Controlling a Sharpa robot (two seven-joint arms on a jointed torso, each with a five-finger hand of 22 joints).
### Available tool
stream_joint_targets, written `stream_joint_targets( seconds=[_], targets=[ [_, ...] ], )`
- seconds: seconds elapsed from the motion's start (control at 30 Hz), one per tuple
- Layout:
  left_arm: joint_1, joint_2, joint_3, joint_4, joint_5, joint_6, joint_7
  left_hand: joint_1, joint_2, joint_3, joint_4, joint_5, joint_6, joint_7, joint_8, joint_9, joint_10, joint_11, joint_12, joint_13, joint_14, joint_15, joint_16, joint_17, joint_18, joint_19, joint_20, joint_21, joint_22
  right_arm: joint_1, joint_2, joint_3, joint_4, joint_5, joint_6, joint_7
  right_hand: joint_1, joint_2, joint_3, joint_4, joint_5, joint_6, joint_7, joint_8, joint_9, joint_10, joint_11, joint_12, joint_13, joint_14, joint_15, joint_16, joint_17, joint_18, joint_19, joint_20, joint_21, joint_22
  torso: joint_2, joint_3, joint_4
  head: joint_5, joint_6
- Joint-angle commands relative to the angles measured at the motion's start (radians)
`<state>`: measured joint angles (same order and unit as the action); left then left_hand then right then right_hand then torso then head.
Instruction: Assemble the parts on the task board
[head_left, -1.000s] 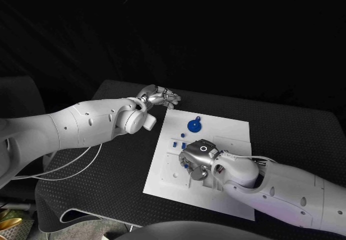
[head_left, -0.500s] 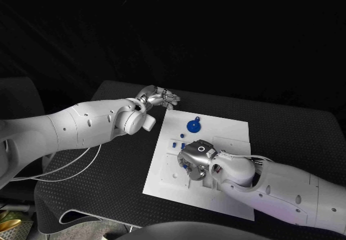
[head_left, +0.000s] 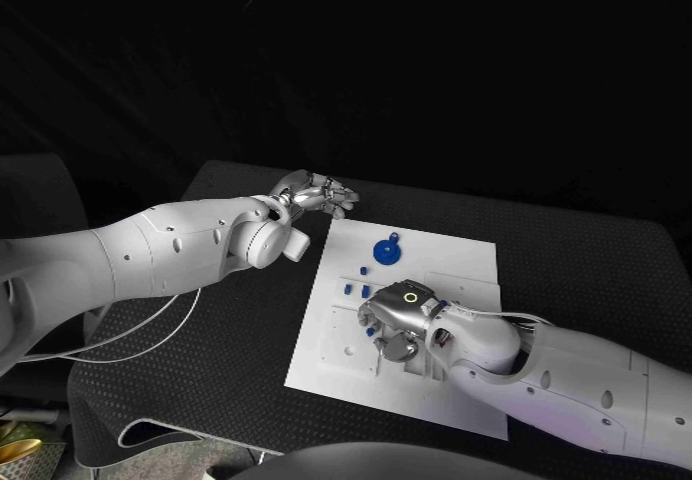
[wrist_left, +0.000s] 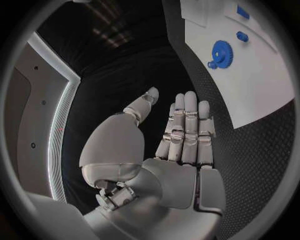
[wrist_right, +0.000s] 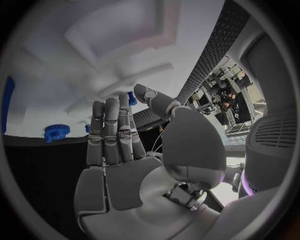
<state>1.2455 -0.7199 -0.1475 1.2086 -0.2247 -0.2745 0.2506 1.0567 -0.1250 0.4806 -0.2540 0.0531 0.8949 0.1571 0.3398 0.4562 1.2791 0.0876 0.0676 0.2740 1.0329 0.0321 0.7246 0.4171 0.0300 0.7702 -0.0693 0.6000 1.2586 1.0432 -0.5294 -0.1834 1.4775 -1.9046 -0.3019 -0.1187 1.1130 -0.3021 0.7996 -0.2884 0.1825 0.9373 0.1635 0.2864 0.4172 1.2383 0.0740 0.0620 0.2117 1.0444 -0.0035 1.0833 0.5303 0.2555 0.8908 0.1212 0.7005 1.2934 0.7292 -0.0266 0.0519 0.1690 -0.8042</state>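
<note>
A gear (head_left: 388, 251) lies on the task board (head_left: 462, 260), beyond the right hand (head_left: 395, 318).

A black table (head_left: 216, 330) with a fine dotted surface stands in a dark room, blackness behind its far edge. White cables (head_left: 137, 335) trail over its left side, where a pale lit strip (wrist_left: 59, 130) edges a wall panel.

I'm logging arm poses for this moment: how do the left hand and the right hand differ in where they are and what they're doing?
The left hand hangs over the black table beside the task board's far corner; the right hand is over the board's middle, near the small blue parts. The left hand's fingers extend toward bare table; the right hand's fingers lie close above the white board. Both hold nothing, fingers partly curled.
</note>
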Motion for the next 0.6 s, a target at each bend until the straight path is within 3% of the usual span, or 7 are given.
stream_joint_targets(
  seconds=[0.03,0.17,0.37,0.53,0.57,0.6],
  targets=[
    [0.001,0.001,0.001,0.001,0.008,0.015,0.006,-0.003,0.009,0.0,0.005,0.005,-0.009,-0.001,-0.002,-0.001,-0.005,-0.001,0.002,0.0,0.006,0.0,-0.005,0.001,0.001,0.004,0.002,-0.004,0.002,-0.002,-0.013,-0.002,0.001,0.004,-0.037,-0.019,-0.004,0.001,-0.017,-0.002,0.013,-0.014,-0.001,-0.006,-0.002,-0.048,0.038,0.004,-0.034,-0.008,0.006,-0.002,0.003,0.006,-0.014,0.003,-0.005,0.003,0.0,0.0003,-0.0003,-0.001,0.003],
    [0.001,0.001,0.001,0.0,0.011,0.015,0.007,-0.002,0.009,0.0,0.005,0.005,-0.009,-0.001,-0.002,0.0,-0.005,-0.001,0.002,0.0,0.006,0.0,-0.006,0.002,0.001,0.005,0.002,-0.004,0.002,0.003,-0.035,-0.002,0.018,0.002,-0.077,-0.039,0.001,0.001,-0.022,-0.002,0.074,-0.021,0.001,-0.003,-0.002,-0.056,0.041,0.009,-0.038,-0.016,0.009,0.003,0.007,0.006,-0.021,0.007,-0.008,0.008,0.001,0.0007,0.0015,-0.003,0.009],
    [0.001,-0.003,0.001,-0.002,0.011,0.014,0.007,-0.001,0.009,0.001,0.004,0.005,-0.01,-0.001,-0.002,0.0,-0.006,-0.001,0.002,0.0,0.006,0.0,-0.007,0.003,0.001,0.005,0.002,-0.004,0.002,0.036,-0.091,0.003,0.073,0.014,-0.135,-0.038,0.001,0.0,-0.017,-0.001,0.074,-0.018,0.0,0.0,0.0,-0.054,0.04,0.012,-0.038,-0.017,0.008,0.004,0.008,0.006,-0.021,0.008,-0.008,0.008,0.001,0.0003,-0.0018,-0.008,0.017],
    [0.001,-0.004,0.001,-0.004,0.011,0.015,0.009,0.0,0.009,0.001,0.004,0.005,-0.009,-0.001,-0.002,0.0,-0.005,-0.001,0.002,0.0,0.006,0.0,-0.007,0.003,0.001,0.005,0.002,-0.005,0.002,0.073,-0.155,0.037,0.128,0.075,-0.127,-0.03,0.002,0.001,0.008,0.003,0.036,-0.005,-0.008,0.016,0.006,-0.036,0.032,0.023,-0.035,-0.011,0.002,0.012,0.011,0.006,-0.009,0.005,-0.005,0.011,0.0,0.0001,-0.0027,-0.018,0.028],
    [0.001,-0.003,0.001,-0.004,0.011,0.016,0.009,0.0,0.009,0.001,0.004,0.005,-0.009,-0.001,-0.002,0.0,-0.005,-0.001,0.002,0.0,0.007,0.0,-0.007,0.003,0.001,0.005,0.002,-0.005,0.002,0.079,-0.17,0.048,0.138,0.097,-0.101,-0.036,0.001,0.001,0.012,0.005,0.024,-0.002,-0.009,0.019,0.007,-0.033,0.031,0.025,-0.034,-0.01,0.001,0.013,0.011,0.006,-0.007,0.004,-0.005,0.012,0.0,0.0,-0.002,-0.021,0.029],
    [0.0,0.001,0.001,-0.009,0.012,0.019,0.011,0.0,0.009,0.001,0.004,0.005,-0.009,-0.001,-0.001,0.0,-0.005,-0.001,0.002,0.0,0.007,0.0,-0.007,0.003,0.001,0.005,0.002,-0.005,0.002,0.084,-0.187,0.066,0.141,0.112,-0.052,-0.054,-0.002,0.0,0.012,0.004,0.006,0.0,-0.01,0.021,0.009,-0.03,0.03,0.027,-0.034,-0.008,-0.001,0.014,0.011,0.006,-0.005,0.004,-0.004,0.013,0.0,-0.0004,-0.0025,-0.024,0.031]
  ],
)
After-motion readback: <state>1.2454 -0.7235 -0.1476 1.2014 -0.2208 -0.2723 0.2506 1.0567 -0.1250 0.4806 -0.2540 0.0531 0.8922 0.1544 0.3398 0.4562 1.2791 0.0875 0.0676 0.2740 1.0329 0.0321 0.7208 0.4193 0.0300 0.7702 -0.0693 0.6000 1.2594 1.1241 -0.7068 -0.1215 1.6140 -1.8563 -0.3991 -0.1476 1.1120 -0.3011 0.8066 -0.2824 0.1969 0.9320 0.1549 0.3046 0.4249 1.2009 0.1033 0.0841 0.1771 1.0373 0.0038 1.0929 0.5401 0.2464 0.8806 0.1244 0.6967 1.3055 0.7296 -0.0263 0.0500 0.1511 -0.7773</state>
